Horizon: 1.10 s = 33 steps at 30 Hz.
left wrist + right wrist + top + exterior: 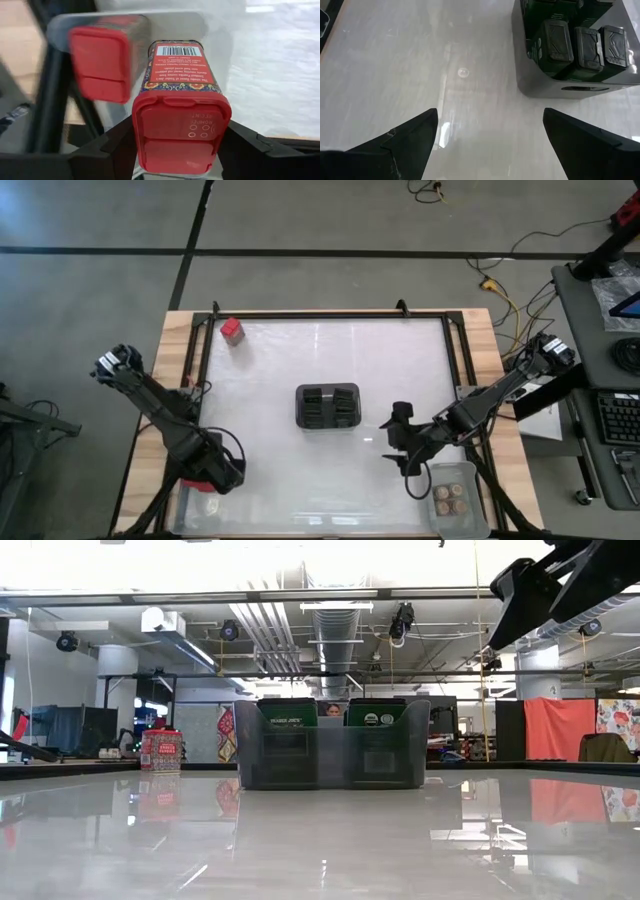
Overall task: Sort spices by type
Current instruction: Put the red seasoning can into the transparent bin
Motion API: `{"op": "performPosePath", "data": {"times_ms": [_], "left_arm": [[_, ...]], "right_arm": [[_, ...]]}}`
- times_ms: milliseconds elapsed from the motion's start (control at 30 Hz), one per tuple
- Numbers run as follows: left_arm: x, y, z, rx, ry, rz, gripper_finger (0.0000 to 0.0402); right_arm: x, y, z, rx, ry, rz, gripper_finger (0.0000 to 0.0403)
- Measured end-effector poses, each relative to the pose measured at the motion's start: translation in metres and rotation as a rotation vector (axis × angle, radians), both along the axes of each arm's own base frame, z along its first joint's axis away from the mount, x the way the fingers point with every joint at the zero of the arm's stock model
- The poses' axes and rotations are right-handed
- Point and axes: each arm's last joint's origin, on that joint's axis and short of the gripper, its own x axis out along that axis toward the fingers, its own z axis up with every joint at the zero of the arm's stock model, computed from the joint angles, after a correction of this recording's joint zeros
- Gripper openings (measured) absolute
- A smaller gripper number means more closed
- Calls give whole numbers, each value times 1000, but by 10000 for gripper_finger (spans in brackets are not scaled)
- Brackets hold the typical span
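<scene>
My left gripper (215,475) hangs over the clear bin (190,505) at the table's near left corner, shut on a red spice tin (177,120). A second red tin (100,60) lies inside that bin. Another red spice box (232,330) stands on its base at the table's far left and also shows in the low view (160,750). Round tan-topped spice jars (452,500) sit in the clear bin (482,515) at the near right. My right gripper (400,442) hovers open above the table, just right of the dark holder (327,407). My left gripper pinches the red tin between its two fingers, on the two opposite sides just below the red lid (145,125). The fingers (107,147) come from above, pointing steeply down. The tin hangs lid end up, its barcoded bottom end (177,50) toward the bin.
The dark slotted holder (570,45) stands mid-table with dark green containers in its slots. A black frame (330,313) runs around the white tabletop. Bare table lies between the holder and the near edge.
</scene>
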Motion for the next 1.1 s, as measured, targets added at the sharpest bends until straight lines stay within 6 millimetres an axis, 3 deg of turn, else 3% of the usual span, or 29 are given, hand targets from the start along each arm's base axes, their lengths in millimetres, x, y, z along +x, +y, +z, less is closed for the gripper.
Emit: {"op": "performPosePath", "data": {"times_ms": [167,533,1100], "left_arm": [[0,1,-18,-7,-8,0,208],[-3,4,-32,12,2,18,208],[-3,4,-34,25,-5,36,239]], "right_arm": [[0,0,0,1,0,-3,352],[0,0,0,11,2,-15,352],[-1,0,-1,8,9,-17,352]]}}
